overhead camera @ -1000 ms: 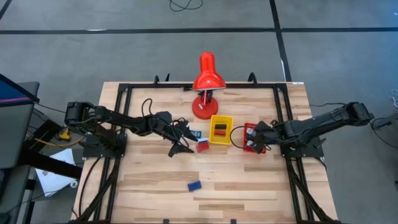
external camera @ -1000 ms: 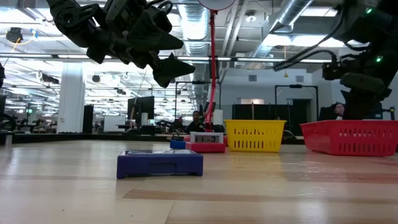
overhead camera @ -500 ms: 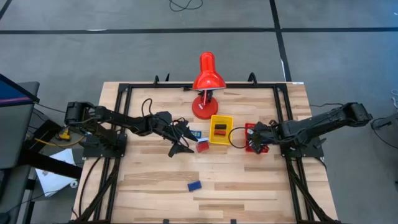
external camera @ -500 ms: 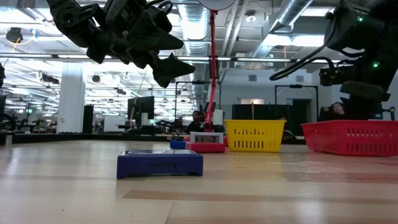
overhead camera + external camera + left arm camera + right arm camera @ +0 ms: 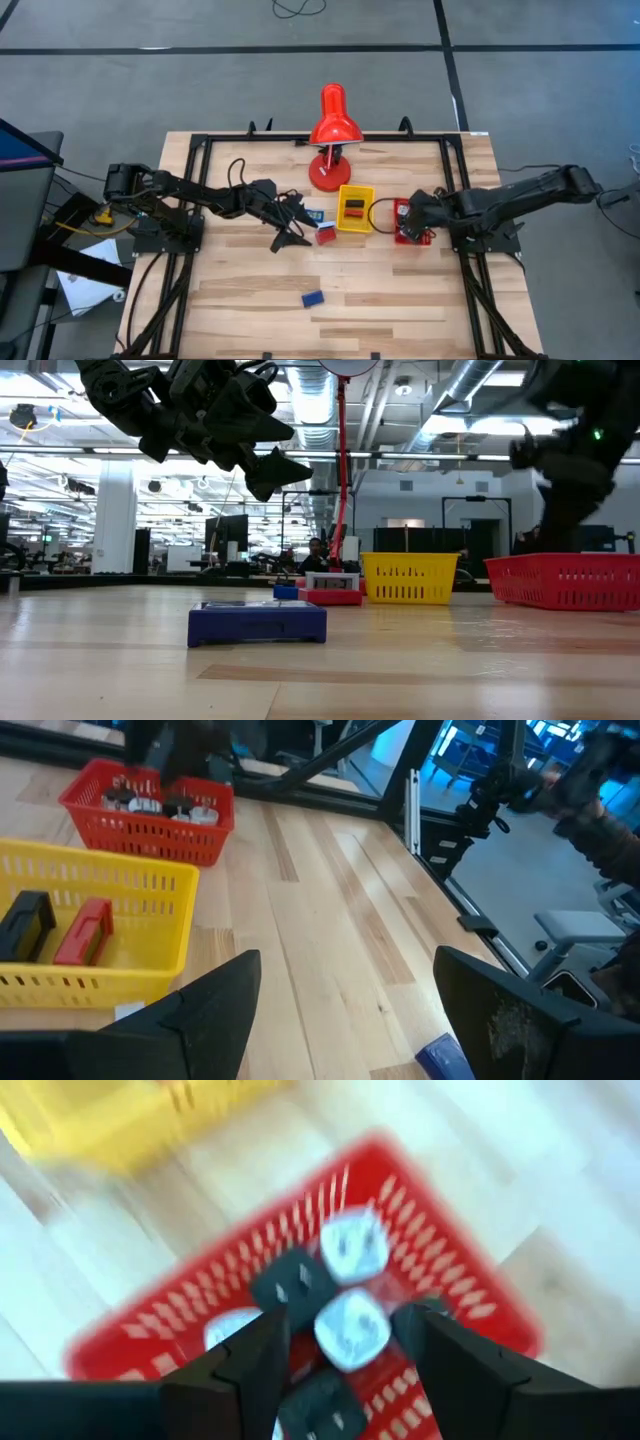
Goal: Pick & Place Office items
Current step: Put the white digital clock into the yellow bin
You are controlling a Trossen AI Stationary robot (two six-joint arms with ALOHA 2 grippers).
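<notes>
Right gripper [image 5: 340,1355] open over red tray [image 5: 480,1295] | at least three white cubes [image 5: 352,1248] | two black cubes [image 5: 292,1285]

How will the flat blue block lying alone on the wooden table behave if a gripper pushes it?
The flat blue block lies wide and low on the wooden table, so it should slide, not tip or roll. It looks rigid and probably light. The smooth tabletop may let it skid away.

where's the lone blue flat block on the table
In the high view the blue flat block lies alone on the wooden table, near its front edge, well below the yellow tray.
</notes>
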